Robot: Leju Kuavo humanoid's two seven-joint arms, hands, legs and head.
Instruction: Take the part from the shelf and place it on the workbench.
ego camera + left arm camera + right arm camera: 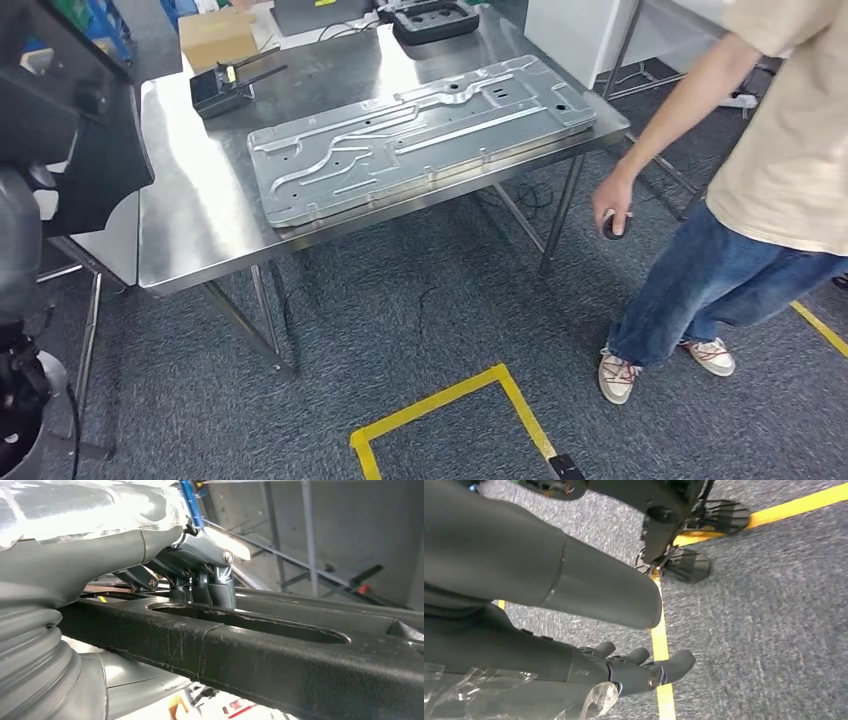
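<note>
One black part (280,655) is gripped by the left hand (200,575), well left of the one steel workbench (190,200), which carries one grey panel (420,130). Right hand (634,670) hangs with fingers apart.

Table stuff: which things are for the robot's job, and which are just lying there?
For the job:
- black part, held by the left hand
- workbench

Just lying about:
- metal plate
- cardboard box
- black radio
- black tray
</note>
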